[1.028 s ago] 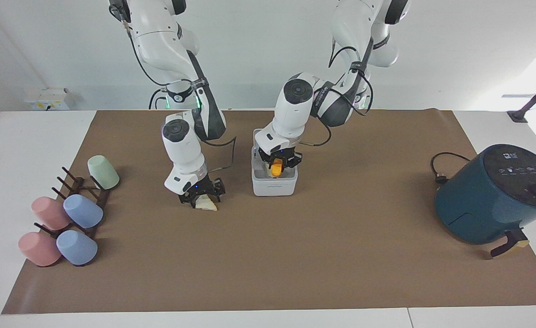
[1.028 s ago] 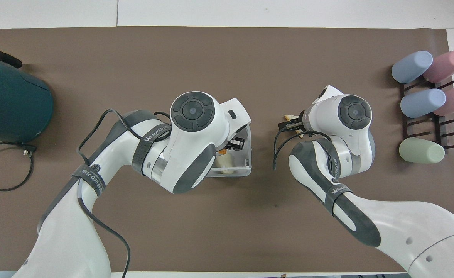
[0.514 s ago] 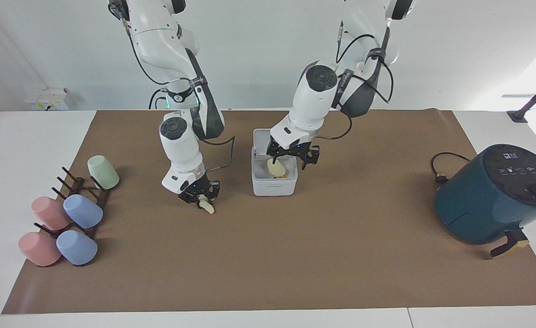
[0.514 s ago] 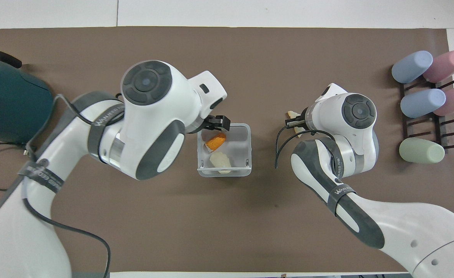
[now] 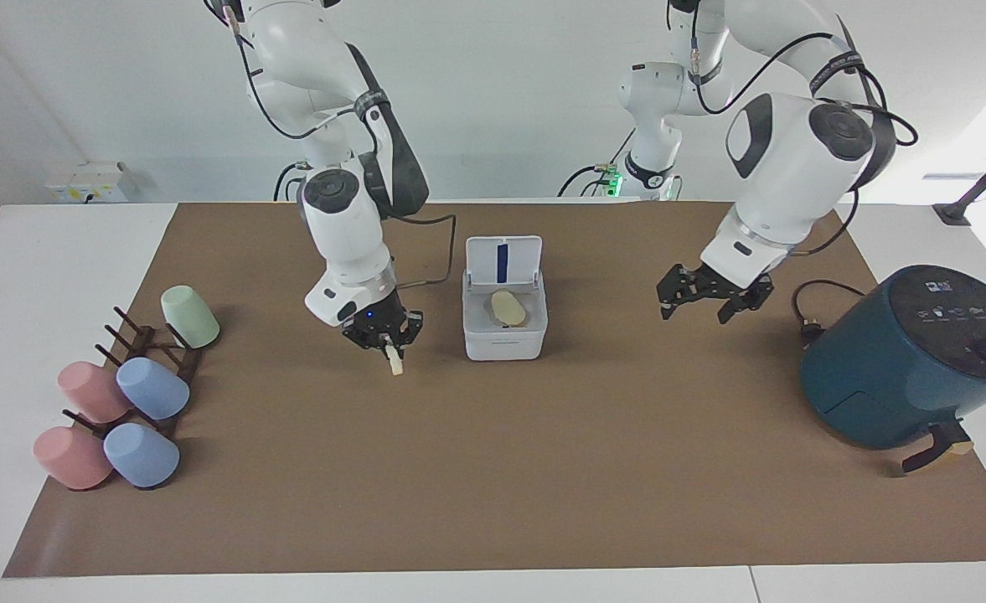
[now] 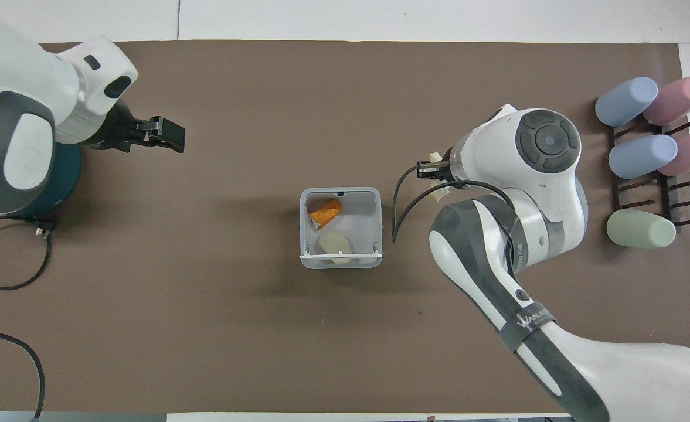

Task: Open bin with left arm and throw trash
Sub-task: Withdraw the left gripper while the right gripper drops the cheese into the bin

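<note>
The white bin (image 5: 505, 322) stands lid-up mid-table near the robots' edge, an orange chunk (image 6: 326, 211) and a pale yellow lump (image 5: 509, 308) inside. The right gripper (image 5: 385, 339) pinches a cream wedge (image 5: 394, 362) over the brown mat (image 5: 493, 469); the left gripper (image 5: 709, 295) hangs spread and empty beside the teal air fryer (image 5: 911, 360).

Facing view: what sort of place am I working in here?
Probably a robot test bench staged as a kitchen: a brown mat on white tables, an air fryer, a cup rack and an open bin.
</note>
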